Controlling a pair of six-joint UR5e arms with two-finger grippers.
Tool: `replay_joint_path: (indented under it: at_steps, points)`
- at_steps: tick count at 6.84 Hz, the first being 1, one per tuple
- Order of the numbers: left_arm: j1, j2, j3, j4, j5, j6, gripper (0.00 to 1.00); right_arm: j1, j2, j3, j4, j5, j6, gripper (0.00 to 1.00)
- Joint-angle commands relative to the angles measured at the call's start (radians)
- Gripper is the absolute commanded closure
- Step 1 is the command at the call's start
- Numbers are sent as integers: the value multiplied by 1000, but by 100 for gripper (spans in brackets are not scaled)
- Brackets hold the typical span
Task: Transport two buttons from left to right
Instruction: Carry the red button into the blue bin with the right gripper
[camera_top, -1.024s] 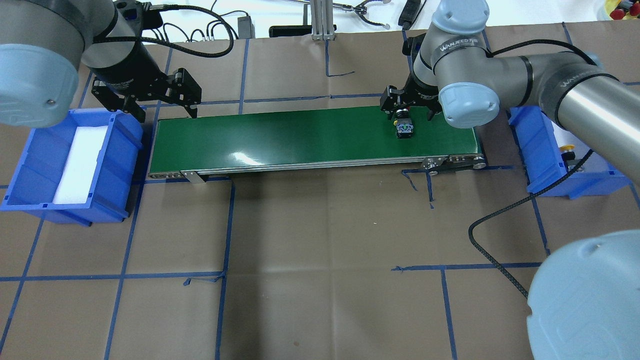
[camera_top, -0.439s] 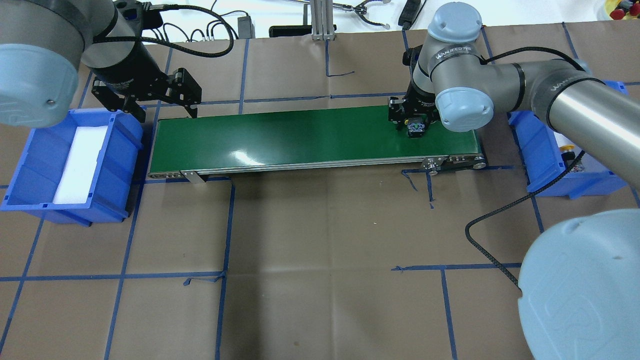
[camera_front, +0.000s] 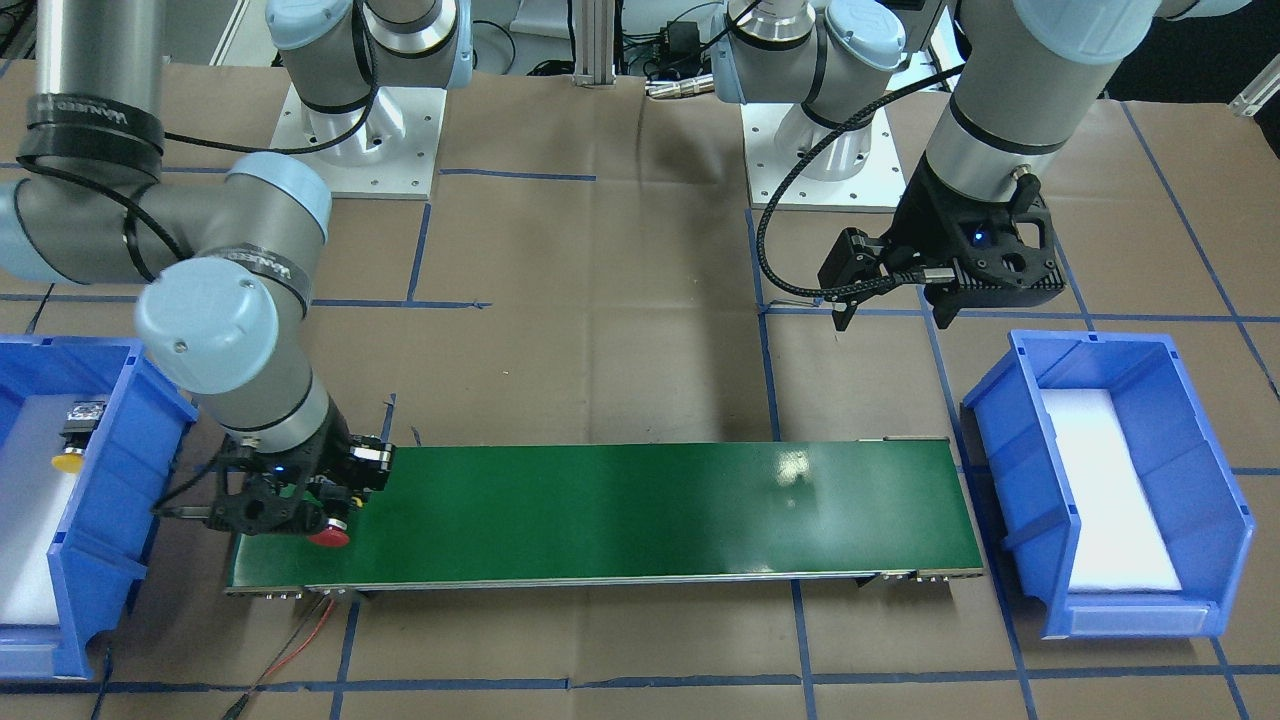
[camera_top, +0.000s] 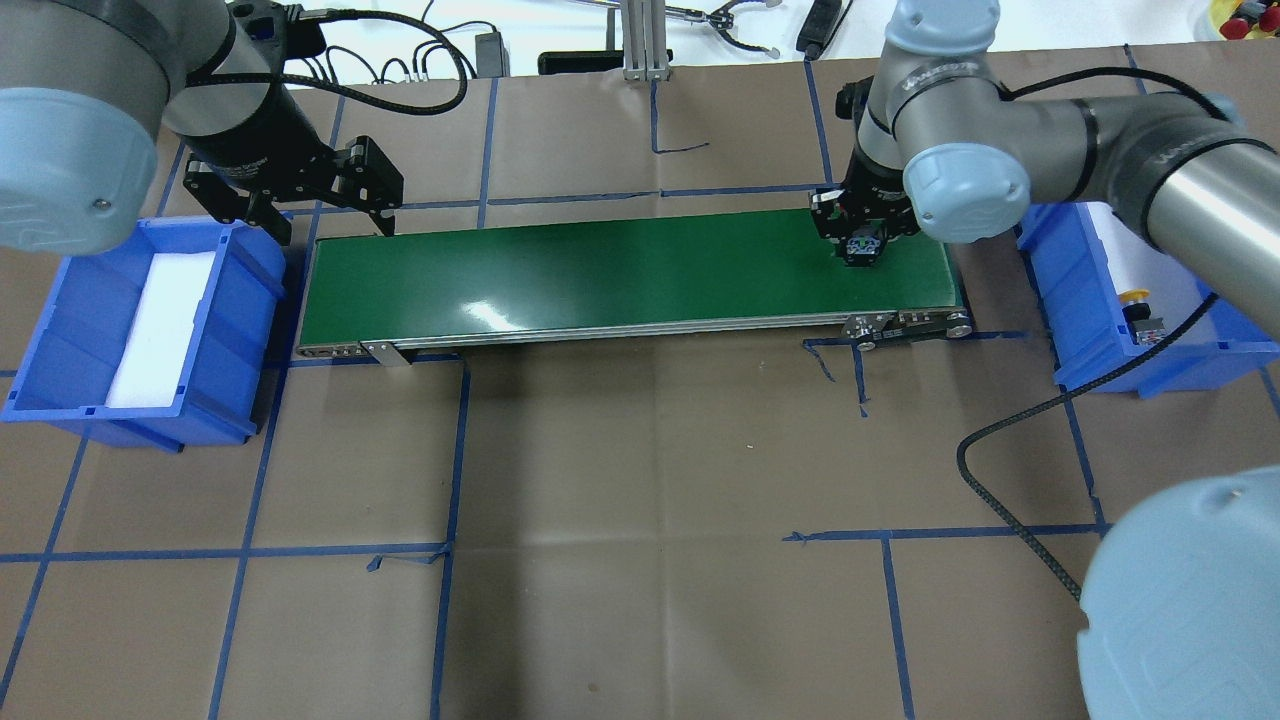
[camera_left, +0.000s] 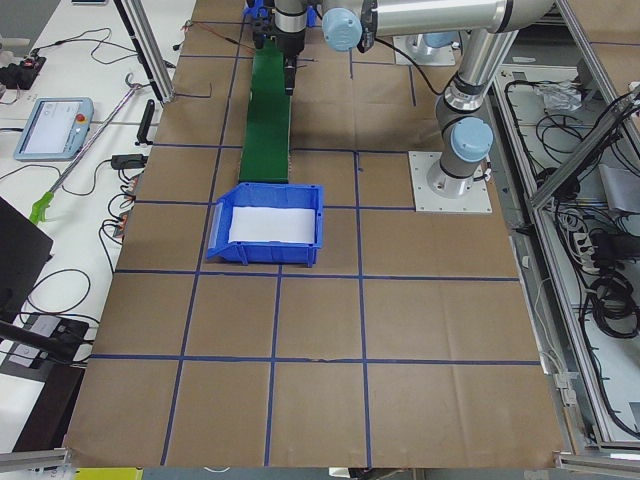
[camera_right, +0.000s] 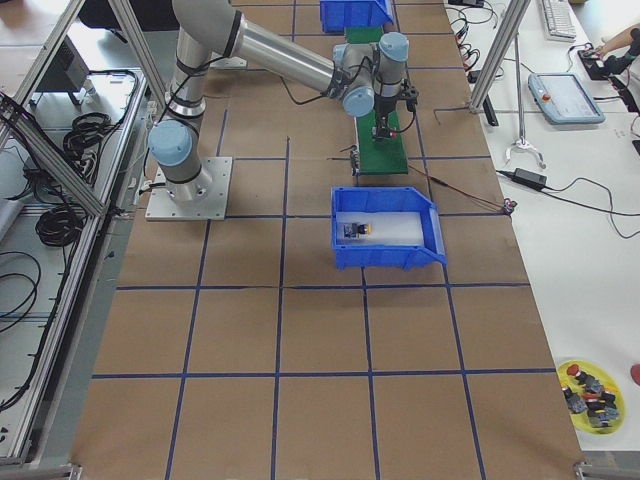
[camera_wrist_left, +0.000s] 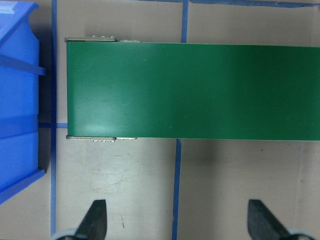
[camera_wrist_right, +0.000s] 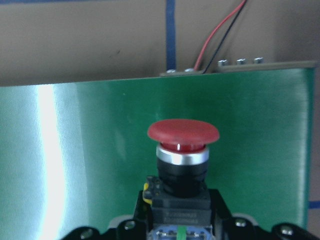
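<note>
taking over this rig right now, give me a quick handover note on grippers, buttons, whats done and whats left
Right gripper: shut on the red mushroom-cap push-button, held sideways over the right end of the green conveyor belt.
Left gripper: open and empty, hovering by the belt's left end.
Yellow-capped push-button: lying on the white foam in the right blue plastic bin.
Left blue plastic bin: only its white foam liner shows.
Done: yellow one delivered; red one carried along the belt and picked.
Left: likely just move the red one over the right bin and release it.
</note>
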Motion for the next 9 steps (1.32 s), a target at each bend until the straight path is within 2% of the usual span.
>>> replay_joint_path:
  at_steps: [1,3,4,6,8,9]
  points:
    - [0,0,0,0,0,0,0,-126,-92,-62,63,1,-132,96]
    - [0,1,0,0,0,0,0,-261,-95,-198,192,-9,-299,96]
    - [0,1,0,0,0,0,0,-349,-84,-231,200,-7,-425,96]
    - [0,1,0,0,0,0,0,-451,22,-229,185,-9,-583,96]
    - [0,1,0,0,0,0,0,-465,67,-207,172,-9,-592,96]
    - [0,1,0,0,0,0,0,-465,77,-165,87,-9,-592,96]
